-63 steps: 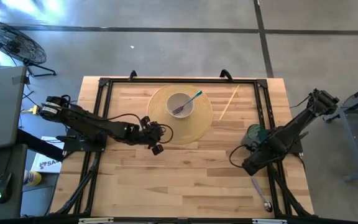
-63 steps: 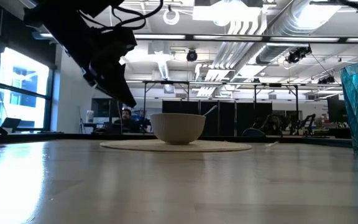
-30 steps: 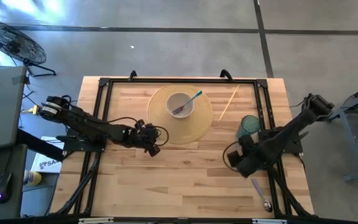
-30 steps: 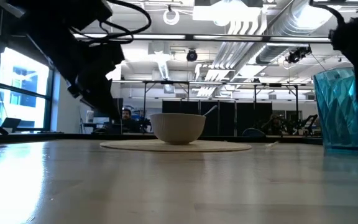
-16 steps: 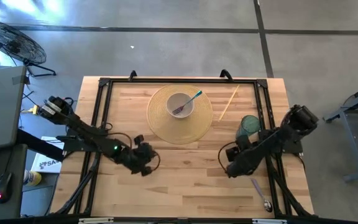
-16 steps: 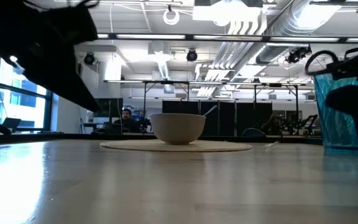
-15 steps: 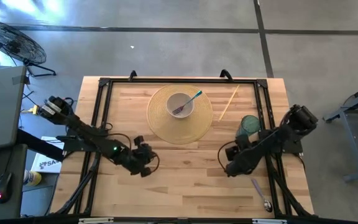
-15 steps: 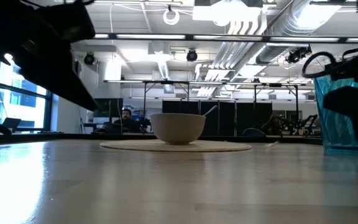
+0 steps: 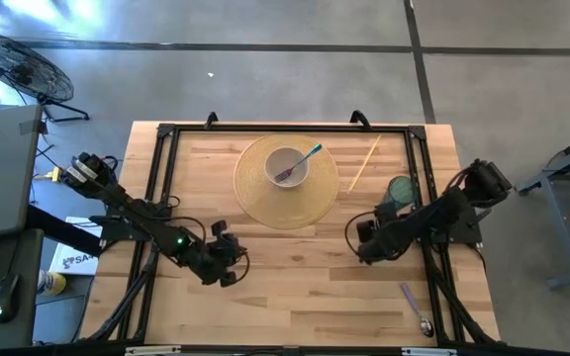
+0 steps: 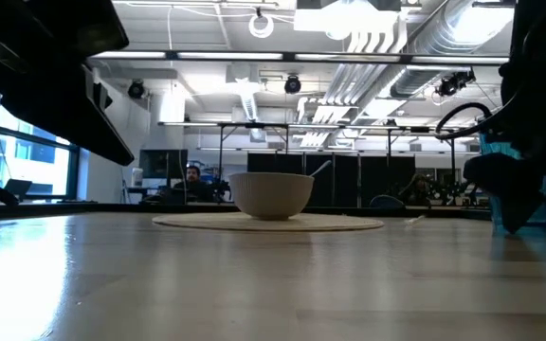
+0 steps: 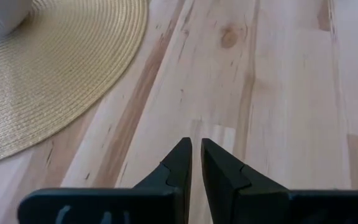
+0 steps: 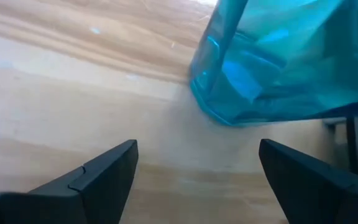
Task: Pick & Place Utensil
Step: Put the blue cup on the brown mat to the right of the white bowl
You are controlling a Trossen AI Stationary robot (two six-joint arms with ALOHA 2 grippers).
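Observation:
A white bowl (image 9: 287,165) stands on a round woven placemat (image 9: 287,182). A teal-handled utensil (image 9: 303,159) lies with its head in the bowl, and its handle leans over the rim. A purple-handled spoon (image 9: 416,309) lies flat near the table's near right corner. My left gripper (image 9: 228,265) is shut over bare wood, nearer than the placemat (image 11: 55,68). My right gripper (image 9: 363,237) is open. It sits left of and slightly nearer than the upright teal cup (image 9: 400,190), and the cup (image 12: 284,62) stands beyond its fingers.
A thin wooden stick (image 9: 364,163) lies right of the placemat. A black frame (image 9: 166,133) runs along the table's edges. In the low view, the right arm partly hides the cup (image 10: 545,210), and the bowl (image 10: 271,194) stands mid-table.
My left gripper drew back from the placemat's near edge toward the table's near edge and slightly left. My right gripper shifted a little left, dipped toward the near edge, then came back toward the far edge beside the cup. The cup moved toward the far edge.

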